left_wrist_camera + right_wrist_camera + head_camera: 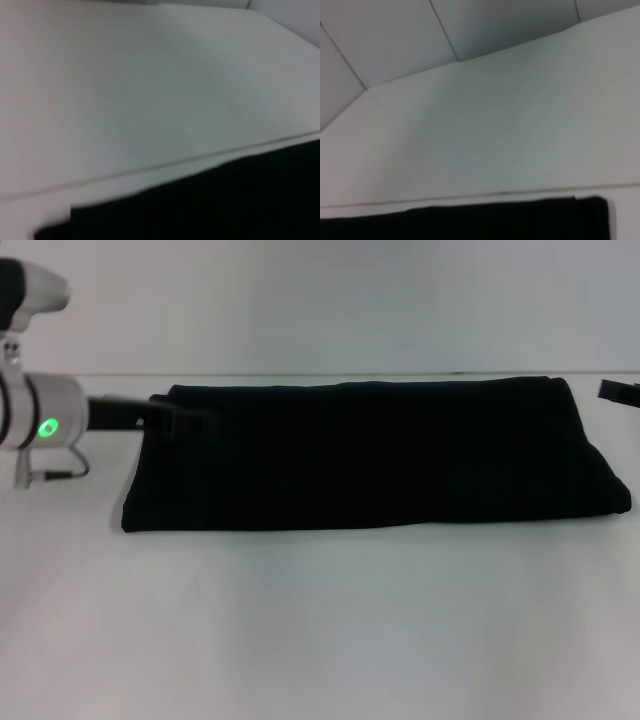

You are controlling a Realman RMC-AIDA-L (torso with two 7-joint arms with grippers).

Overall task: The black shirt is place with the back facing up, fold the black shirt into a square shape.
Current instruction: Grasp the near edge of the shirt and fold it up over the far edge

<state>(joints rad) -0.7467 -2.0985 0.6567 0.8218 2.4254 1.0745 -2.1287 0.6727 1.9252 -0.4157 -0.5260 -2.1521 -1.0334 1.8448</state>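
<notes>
The white table point(320, 620) fills most of the head view, a seam running as a thin line across the upper third of the frame, with more of the table behind it; the same pale surface and seam show in both wrist views.

The black shirt point(370, 455) lies across the middle of the head view as a long, flat band folded lengthwise (its sleeves are not to be made out), stretching from the left third of the frame almost to the right edge; its far edge sits just below the table's seam, its near edge is straight, and its right end is rounded with a soft fold. In the left wrist view the shirt point(210, 205) takes up the lower right of the frame; in the right wrist view it point(470, 222) is a dark strip along the bottom.

The left arm point(40, 410), white with a green light, enters at the left edge of the head view; the left gripper point(185, 422) reaches over the shirt's upper left corner, black against black, so whether its fingers are apart or together I cannot tell.

The right gripper point(620, 392) shows only as a small dark piece at the right edge, just beyond the shirt's upper right corner; its fingers cannot be judged either.
</notes>
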